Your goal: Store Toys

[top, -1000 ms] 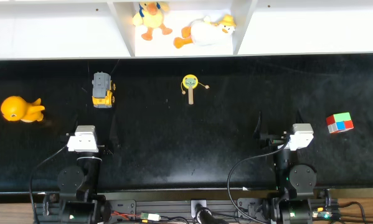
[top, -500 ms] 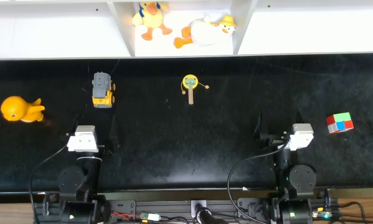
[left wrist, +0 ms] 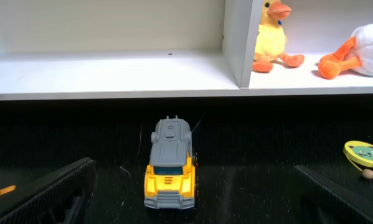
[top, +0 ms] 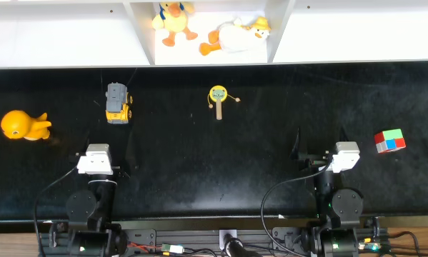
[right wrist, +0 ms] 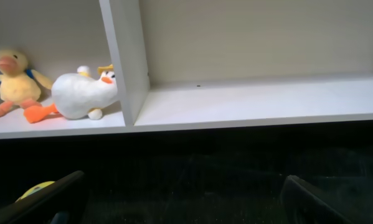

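The grey-and-yellow plastic toy truck (left wrist: 169, 165) sits at twelve o'clock from the left pincer (left wrist: 194, 167), its long axis in line with the reach. The fingers are apart, and the left arm is nearer.

**Open table, scattered toys, one shelf bay taken**

Black table (top: 199, 164) with broad bare stretches. A truck (top: 117, 102) stands straight ahead of the left tool (top: 106, 148), between it and the shelf (top: 63, 36). An orange duck (top: 24, 126) sits far left, a rattle (top: 218, 96) near the middle and a cube (top: 389, 140) far right, with wide gaps between them. Ahead of the right tool (top: 321, 146), bare table runs to the shelf. The middle bay holds a yellow duck (top: 173, 20) and a goose (top: 235, 36), walled in by dividers (top: 147, 32).
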Controlling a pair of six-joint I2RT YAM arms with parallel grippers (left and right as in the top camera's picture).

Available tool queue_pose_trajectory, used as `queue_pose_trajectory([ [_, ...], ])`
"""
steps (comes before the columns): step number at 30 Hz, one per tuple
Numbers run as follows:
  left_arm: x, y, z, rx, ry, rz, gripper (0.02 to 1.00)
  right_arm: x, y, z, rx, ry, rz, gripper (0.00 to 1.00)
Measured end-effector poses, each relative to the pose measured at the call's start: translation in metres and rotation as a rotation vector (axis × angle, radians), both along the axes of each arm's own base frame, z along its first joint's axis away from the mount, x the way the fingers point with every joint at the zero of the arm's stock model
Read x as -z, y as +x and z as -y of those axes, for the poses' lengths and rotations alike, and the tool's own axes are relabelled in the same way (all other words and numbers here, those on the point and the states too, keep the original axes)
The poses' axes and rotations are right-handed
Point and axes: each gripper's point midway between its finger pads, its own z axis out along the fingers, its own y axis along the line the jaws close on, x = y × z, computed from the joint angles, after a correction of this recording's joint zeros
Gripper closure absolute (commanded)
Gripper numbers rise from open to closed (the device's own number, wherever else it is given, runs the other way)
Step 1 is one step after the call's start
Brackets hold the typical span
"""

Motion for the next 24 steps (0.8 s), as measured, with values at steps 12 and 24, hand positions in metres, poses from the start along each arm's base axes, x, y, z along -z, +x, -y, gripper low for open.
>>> queue_pose_trajectory([
  [12, 0.004, -0.010, 0.006, 0.025, -0.072, -0.174, 0.020, 0.000, 0.000, 0.000, -0.001, 0.000, 0.000, 0.005],
  [24, -0.050, -0.072, -0.009, -0.064, -0.126, -0.636, 0.023, 0.000, 0.000, 0.000, 0.000, 0.000, -0.002, 0.005],
])
